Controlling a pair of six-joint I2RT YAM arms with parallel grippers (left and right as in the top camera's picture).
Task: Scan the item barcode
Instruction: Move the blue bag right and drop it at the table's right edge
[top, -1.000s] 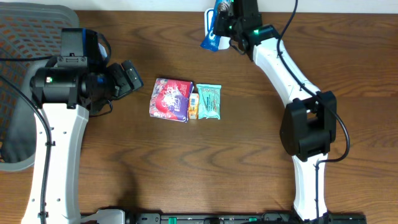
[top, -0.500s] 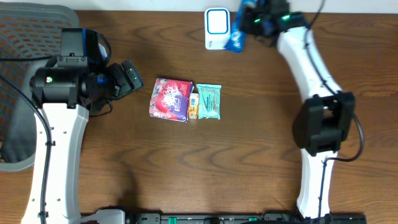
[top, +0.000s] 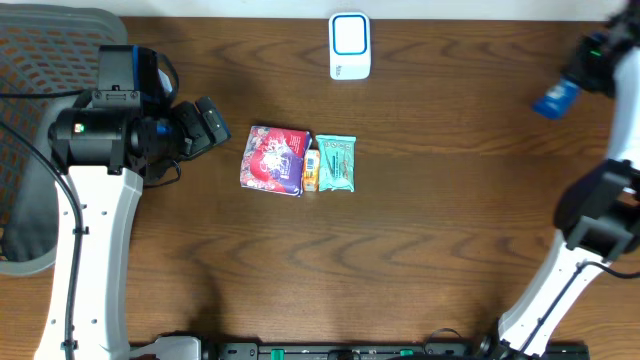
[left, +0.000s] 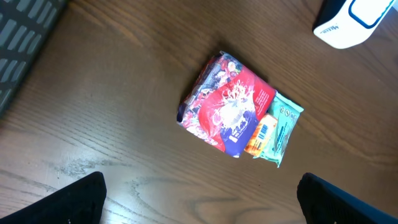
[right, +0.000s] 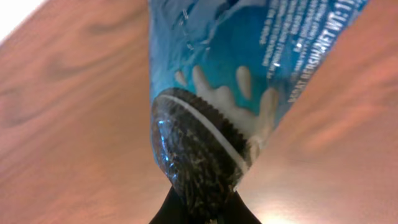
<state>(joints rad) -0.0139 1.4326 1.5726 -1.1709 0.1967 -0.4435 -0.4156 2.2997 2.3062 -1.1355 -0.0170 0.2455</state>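
My right gripper (top: 574, 84) is shut on a blue cookie packet (top: 555, 100) and holds it above the table at the far right edge. In the right wrist view that blue cookie packet (right: 249, 62) fills the frame, pinched at its lower end by the right gripper (right: 205, 210). The white and blue scanner (top: 350, 45) stands at the back middle, well left of the packet. My left gripper (top: 207, 124) hangs open at the left, with bare wood between its fingertips (left: 74, 202).
A red and purple packet (top: 275, 160), a small orange item (top: 311, 170) and a teal packet (top: 336, 163) lie side by side mid-table. A grey plastic basket (top: 40, 60) stands at the left edge.
The right arm has swung from the scanner to the far right, carrying the blue packet with it. The left arm has not moved.
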